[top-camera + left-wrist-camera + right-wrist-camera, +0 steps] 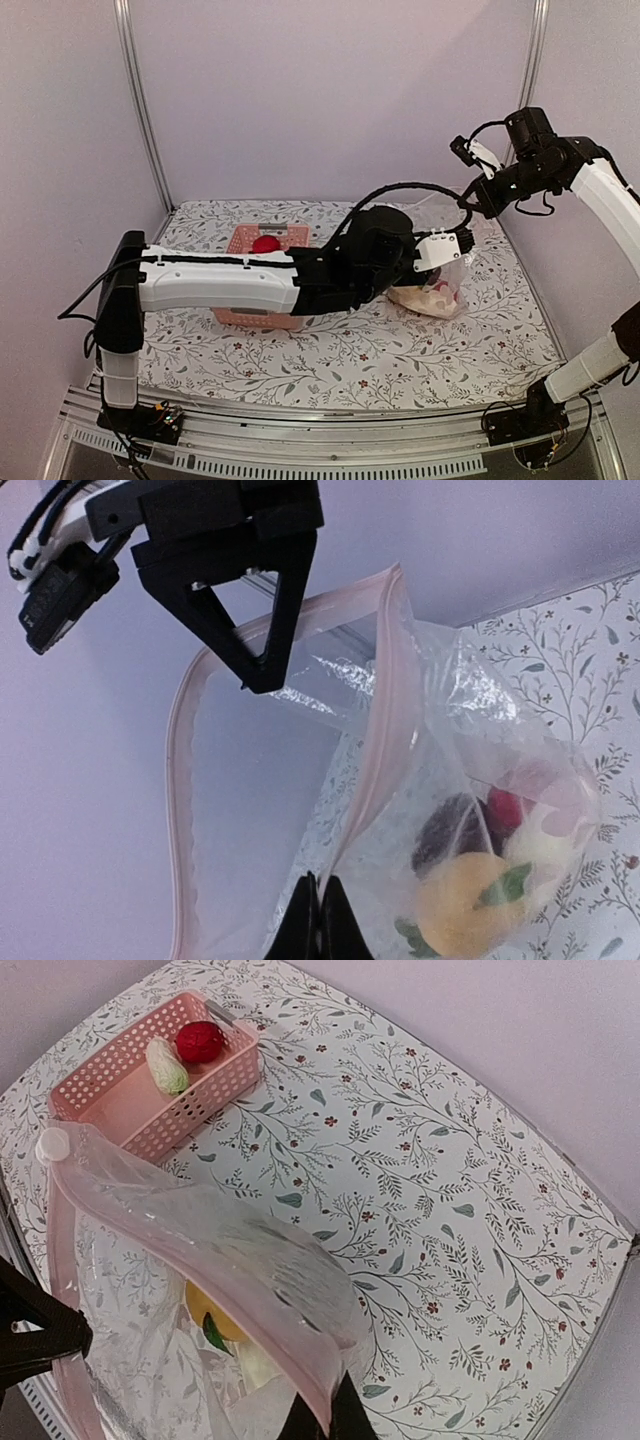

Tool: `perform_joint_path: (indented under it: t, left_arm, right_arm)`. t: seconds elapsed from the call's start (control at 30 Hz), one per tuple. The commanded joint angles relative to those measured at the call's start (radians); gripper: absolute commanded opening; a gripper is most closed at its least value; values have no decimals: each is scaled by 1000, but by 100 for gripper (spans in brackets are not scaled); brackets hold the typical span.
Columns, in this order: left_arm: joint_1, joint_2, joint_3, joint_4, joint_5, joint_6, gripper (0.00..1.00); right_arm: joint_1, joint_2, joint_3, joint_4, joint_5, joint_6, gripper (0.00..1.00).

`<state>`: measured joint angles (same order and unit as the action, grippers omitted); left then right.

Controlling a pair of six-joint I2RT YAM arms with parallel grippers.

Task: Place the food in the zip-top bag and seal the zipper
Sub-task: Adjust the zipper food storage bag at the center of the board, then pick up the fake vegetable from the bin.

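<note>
The clear zip-top bag [440, 288] hangs open between both grippers over the table's right side. It holds food: a yellow fruit [465, 900], a dark purple piece [448, 830], a red one [505, 806] and a white one [545, 842]. The zipper [385, 710] is a pale pink strip round the open mouth. My left gripper [320, 920] is shut on the near mouth edge. My right gripper [326, 1418] is shut on the opposite mouth edge [210, 1260] and holds it higher. A red fruit [200, 1040] and a white-green vegetable [167, 1065] lie in the pink basket [120, 1110].
The pink basket [240, 238] stands at the back centre-left, partly under my left arm [220, 280]. The floral tablecloth [330, 360] covers the table. Metal frame posts [140, 100] and pale walls close in the back and sides.
</note>
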<state>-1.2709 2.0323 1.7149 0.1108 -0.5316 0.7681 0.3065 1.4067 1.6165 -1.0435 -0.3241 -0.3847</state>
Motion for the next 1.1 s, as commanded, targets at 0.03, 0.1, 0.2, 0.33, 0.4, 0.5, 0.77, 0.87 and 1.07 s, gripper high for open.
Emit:
perform_joint_path:
  t: [0.03,0.1,0.2,0.33,0.4,0.5,0.77,0.87,1.07]
  left_arm:
    - [39,33,94,72,-25,56,0]
    - [39,29,93,59,-15,47,0]
    - [36,12,73,13,-1,-12,26]
    - [10,-70,-27,-15,49,-108,53]
    - [-15,-134,-90,-32,75,-161,57]
    - [-53,-243,-197,-49,113,-286,59]
    - [-13,-453,-429,-102,-46,-708,63]
    - [59,-456,-448,-266,-98,-894,64]
    - [214,-434,-465,-505,-77,-1210,64]
  right_arm:
    - [-13,53,101,56,106,49,0]
    - [-15,53,114,53,76,45,0]
    - [-14,38,69,53,-1,24,0]
    - [-12,16,-45,60,-75,4,0]
    - [-11,9,-98,59,-98,-3,0]
    - [-10,-16,-147,56,-162,-22,0]
    - [-6,-53,-196,60,-271,-48,0]
    - [-7,-46,-205,65,-280,-47,0]
    - [-6,-47,-211,66,-291,-46,0]
